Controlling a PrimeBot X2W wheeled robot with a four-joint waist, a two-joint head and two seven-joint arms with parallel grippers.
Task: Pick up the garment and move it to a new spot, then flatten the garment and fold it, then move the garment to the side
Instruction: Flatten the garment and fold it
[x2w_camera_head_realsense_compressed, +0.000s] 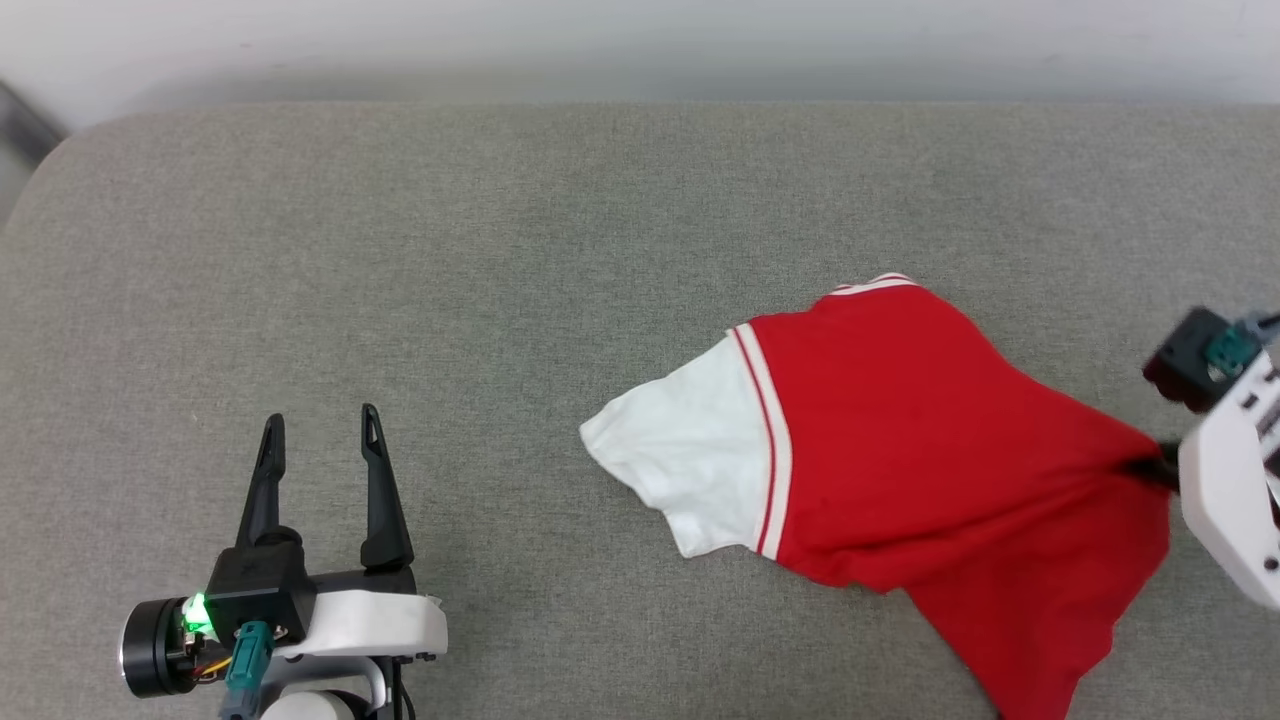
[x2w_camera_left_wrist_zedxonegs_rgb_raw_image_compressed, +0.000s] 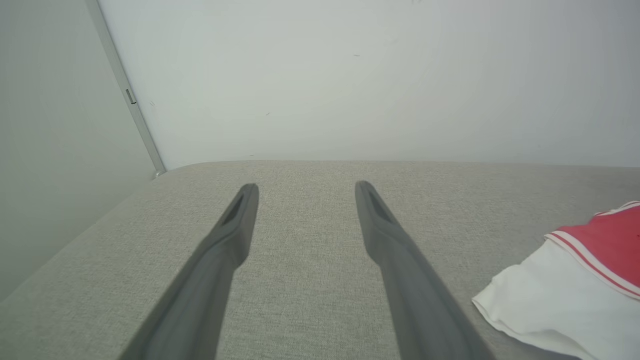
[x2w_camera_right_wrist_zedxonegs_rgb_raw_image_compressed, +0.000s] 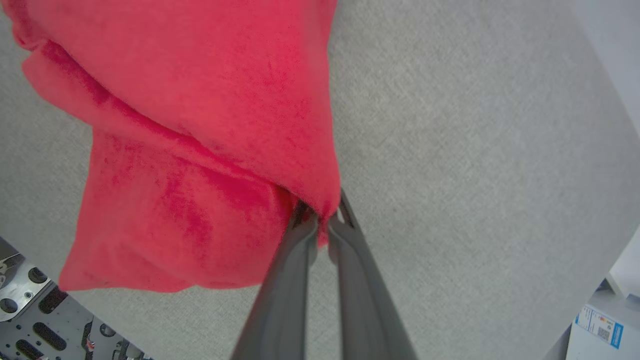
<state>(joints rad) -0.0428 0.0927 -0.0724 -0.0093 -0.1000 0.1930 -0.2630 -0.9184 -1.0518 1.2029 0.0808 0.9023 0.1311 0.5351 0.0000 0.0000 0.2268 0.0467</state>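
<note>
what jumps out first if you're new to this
The garment, bright red with a white sleeve, stands out at the right of the grey padded surface. The right pincer is shut on its red edge, the cloth drawn to a point there. The left pincer sits open at the lower left, apart from it.

a red garment (x2w_camera_head_realsense_compressed: 900, 440) with a white sleeve (x2w_camera_head_realsense_compressed: 680, 460) is seen lying on the right half of a grey cushioned surface (x2w_camera_head_realsense_compressed: 400, 250). its red cloth is drawn to a point at the right gripper (x2w_camera_head_realsense_compressed: 1160, 468), by whose dark fingers it is pinched. the left gripper (x2w_camera_head_realsense_compressed: 321, 418) is held at the lower left, fingers parted, well apart from the garment.
</note>
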